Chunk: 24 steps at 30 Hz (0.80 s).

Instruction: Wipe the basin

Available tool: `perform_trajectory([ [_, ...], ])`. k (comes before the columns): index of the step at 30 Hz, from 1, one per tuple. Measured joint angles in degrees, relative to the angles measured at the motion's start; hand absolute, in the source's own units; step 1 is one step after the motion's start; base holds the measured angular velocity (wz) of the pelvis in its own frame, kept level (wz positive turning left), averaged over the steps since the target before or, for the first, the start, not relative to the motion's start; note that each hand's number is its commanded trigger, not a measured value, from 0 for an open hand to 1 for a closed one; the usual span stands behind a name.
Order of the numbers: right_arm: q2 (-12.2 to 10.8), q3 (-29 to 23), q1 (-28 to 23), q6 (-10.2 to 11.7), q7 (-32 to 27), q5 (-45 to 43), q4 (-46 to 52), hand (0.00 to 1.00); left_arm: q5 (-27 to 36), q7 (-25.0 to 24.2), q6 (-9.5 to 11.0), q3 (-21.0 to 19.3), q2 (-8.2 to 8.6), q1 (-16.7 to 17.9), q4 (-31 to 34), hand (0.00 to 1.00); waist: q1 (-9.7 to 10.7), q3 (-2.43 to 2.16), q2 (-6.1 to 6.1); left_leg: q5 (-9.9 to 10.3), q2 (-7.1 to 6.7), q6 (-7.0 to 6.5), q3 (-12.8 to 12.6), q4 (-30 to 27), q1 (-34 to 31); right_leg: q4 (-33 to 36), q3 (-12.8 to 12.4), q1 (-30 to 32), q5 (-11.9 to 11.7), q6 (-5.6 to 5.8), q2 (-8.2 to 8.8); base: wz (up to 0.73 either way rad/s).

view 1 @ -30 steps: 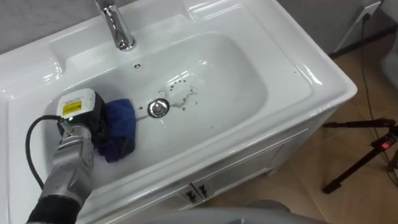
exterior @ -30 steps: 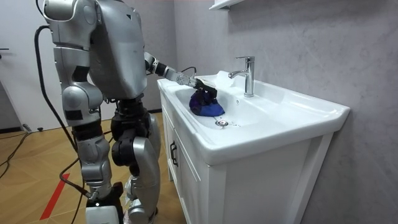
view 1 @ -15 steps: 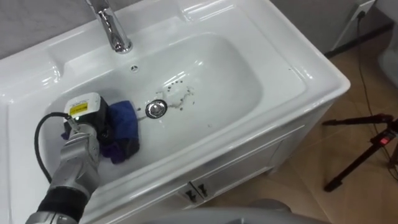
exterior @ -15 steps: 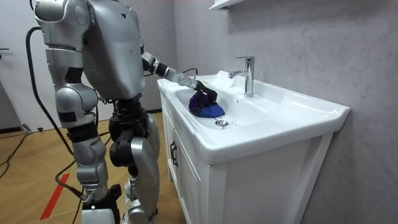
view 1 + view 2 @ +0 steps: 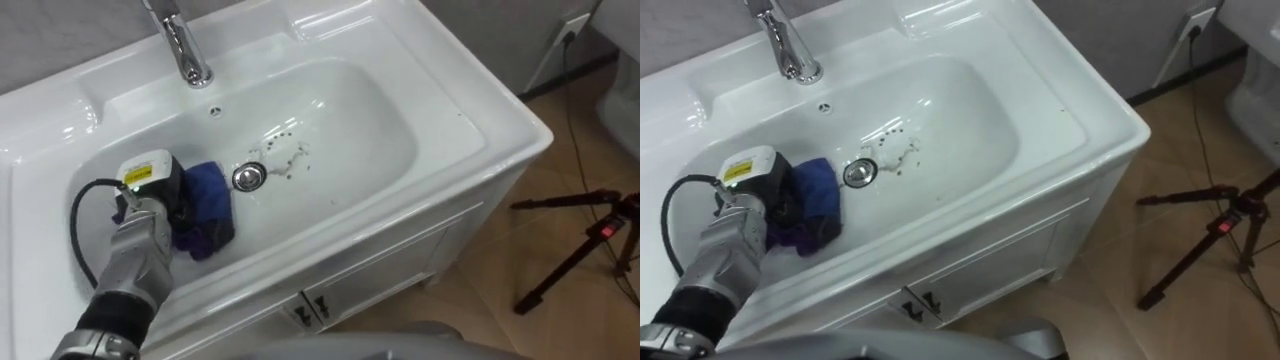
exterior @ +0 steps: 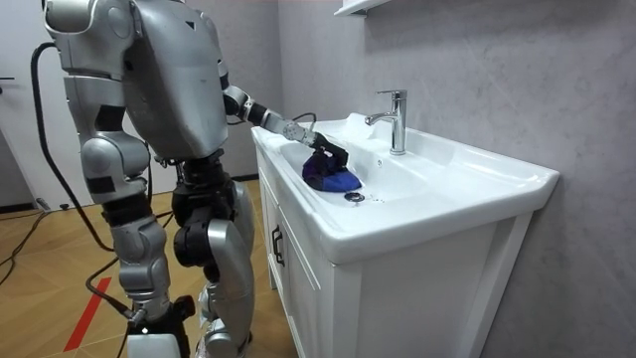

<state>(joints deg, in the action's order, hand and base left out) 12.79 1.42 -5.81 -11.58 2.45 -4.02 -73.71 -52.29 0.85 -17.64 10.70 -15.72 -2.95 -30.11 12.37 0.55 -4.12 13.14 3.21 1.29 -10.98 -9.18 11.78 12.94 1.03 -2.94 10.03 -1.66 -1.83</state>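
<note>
The robot stands close against the front of a white vanity cabinet (image 6: 298, 268), its left arm reaching over the front rim of the basin (image 5: 480, 110). The left robot hand (image 5: 150, 195) rests low in the left part of the bowl, on top of a blue cloth (image 5: 212, 200). Whether it grips the cloth or only presses on it cannot be told.

The cloth lies bunched on the bowl's bottom, its right edge just beside the metal drain (image 5: 247, 177), and near the front wall of the bowl. Small dark specks (image 5: 285, 155) are scattered just right of and behind the drain. Beyond them the bowl's smooth white bottom runs wide to its right wall.

The chrome tap (image 5: 185, 50) stands on the back ledge, well apart from the hand, with the overflow hole (image 5: 214, 111) below it. On the wooden floor (image 5: 560, 190) to the right of the cabinet stands a black tripod (image 5: 590, 250).
</note>
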Motion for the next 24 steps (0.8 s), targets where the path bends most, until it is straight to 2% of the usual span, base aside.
perform_trajectory([
  [4,-0.97,0.9,-0.66,-0.35,-0.53,-0.74,0.74,0.0,0.26,0.28,-0.06,0.12,1.87,-0.55,0.18,1.0,0.05,0.05,0.21,0.0,0.03,0.0,-0.02,-0.01,0.0,-0.04,-0.69,0.16,0.0,-0.01,-0.22,-0.06],
  [6,-1.66,0.85,-1.35,-0.31,-0.54,-1.59,1.26,0.0,0.35,0.2,-0.05,0.07,3.47,-1.36,0.24,1.0,0.11,0.05,0.36,0.0,-0.01,0.0,-0.39,0.02,-0.24,0.27,-1.06,0.7,0.0,0.0,-0.23,-0.11],
  [7,-1.96,0.73,-1.43,-0.27,-0.48,-1.93,1.42,0.0,0.44,0.24,-0.04,0.26,4.05,-1.86,0.3,1.0,0.36,0.2,0.57,0.0,-0.03,0.0,-0.78,0.04,-0.36,0.64,-1.24,1.09,0.02,-0.01,-0.2,-0.11],
  [12,-2.11,0.63,-2.33,-0.3,-0.58,-1.74,2.5,0.0,2.01,0.25,0.02,1.61,5.04,-2.66,0.3,1.0,3.27,0.14,1.46,0.0,-0.03,0.0,-0.99,0.11,-0.22,0.65,-1.37,0.96,0.15,0.01,-0.17,-0.03],
  [17,-2.21,0.63,-2.58,-0.41,-0.56,-1.28,2.57,0.0,3.36,0.46,0.08,3.89,6.24,-4.07,0.24,1.0,4.7,0.14,2.16,0.0,-0.06,0.0,-1.45,0.11,0.12,0.8,-1.96,0.94,0.15,0.01,-0.24,-0.06],
  [20,-2.48,0.63,-2.66,-0.34,-0.44,-1.29,2.67,0.0,3.43,0.62,0.1,5.3,6.24,-5.09,0.24,1.0,5.37,0.28,2.48,0.0,-0.05,0.0,-1.54,0.13,0.42,0.84,-2.33,0.87,0.14,0.01,-0.27,-0.07],
  [21,-2.66,0.63,-2.6,-0.4,-0.32,-1.29,2.68,0.0,3.4,0.39,0.17,5.86,6.83,-5.63,0.25,1.0,5.59,0.34,2.59,0.0,-0.05,0.0,-1.58,0.21,0.41,0.81,-2.44,0.93,0.14,0.01,-0.27,0.0],
  [24,-2.71,0.66,-2.12,-0.49,0.21,-1.26,2.63,0.0,3.38,-0.3,0.14,8.27,7.26,-7.3,0.43,1.0,6.08,0.24,2.33,0.0,-0.02,0.0,-2.99,0.48,-0.23,0.65,-2.94,1.83,-0.04,0.16,-0.42,-0.06],
])
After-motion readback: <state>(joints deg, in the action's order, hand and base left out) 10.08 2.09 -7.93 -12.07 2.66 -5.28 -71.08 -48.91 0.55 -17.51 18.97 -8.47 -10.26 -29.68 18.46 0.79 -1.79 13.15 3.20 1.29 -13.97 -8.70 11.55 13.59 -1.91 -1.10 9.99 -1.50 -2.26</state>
